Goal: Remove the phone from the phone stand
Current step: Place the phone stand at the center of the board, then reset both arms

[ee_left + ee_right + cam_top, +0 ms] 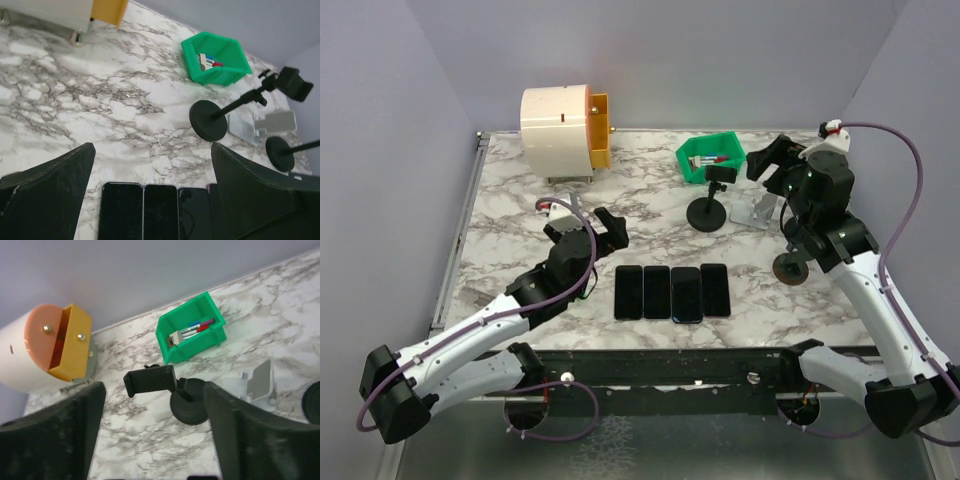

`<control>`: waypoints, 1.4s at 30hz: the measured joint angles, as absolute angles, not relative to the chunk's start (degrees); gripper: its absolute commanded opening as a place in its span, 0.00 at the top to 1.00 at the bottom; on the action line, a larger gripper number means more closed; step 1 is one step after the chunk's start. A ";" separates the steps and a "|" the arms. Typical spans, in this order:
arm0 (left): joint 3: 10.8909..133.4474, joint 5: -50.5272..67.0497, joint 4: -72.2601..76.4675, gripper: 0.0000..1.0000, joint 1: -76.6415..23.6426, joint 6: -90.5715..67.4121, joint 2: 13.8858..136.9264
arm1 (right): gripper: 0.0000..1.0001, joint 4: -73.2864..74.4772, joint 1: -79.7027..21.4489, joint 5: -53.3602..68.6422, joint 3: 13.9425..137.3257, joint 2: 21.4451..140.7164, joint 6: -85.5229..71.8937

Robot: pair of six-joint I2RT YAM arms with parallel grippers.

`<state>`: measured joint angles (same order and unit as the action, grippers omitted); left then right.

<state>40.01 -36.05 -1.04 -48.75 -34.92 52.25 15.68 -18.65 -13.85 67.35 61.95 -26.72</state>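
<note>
Your left gripper [152, 150] is hanging with its jaws spread wide and gripping nothing, near a row of four dark slab-shaped phones [672, 292]. These are lying flat, side by side, on the white marble-patterned table [520, 200]. Your right gripper [154, 387] is hovering with its jaws apart and empty above the black round-based phone stand [710, 208]. That stand is standing apart from the phones, in front of a green plastic bin [710, 155] and beside a silver metal stand [757, 210].
</note>
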 measured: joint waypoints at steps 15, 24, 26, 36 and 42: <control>72.10 -43.31 -22.63 0.01 -50.39 -39.18 63.35 | 0.00 15.31 -25.39 -15.90 78.39 69.78 -31.20; 76.23 -44.38 -24.67 0.01 -50.39 -26.46 60.84 | 0.00 12.95 -45.15 -31.55 88.33 76.66 -18.31; 77.73 -43.88 -24.97 0.01 -50.39 -22.87 59.83 | 0.00 8.38 -46.57 -36.10 85.06 75.24 -14.39; 87.20 -40.40 -25.85 0.01 -50.39 -11.27 52.14 | 0.00 1.37 -47.68 -36.99 71.48 51.31 -0.93; 92.68 -41.67 -26.09 0.01 -50.39 -8.69 51.22 | 0.00 1.65 -47.68 -35.46 74.98 42.50 -0.45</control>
<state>92.68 -41.67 -26.09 -50.39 -8.69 51.22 1.65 -47.68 -35.46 74.98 42.50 -0.45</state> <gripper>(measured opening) 0.990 0.995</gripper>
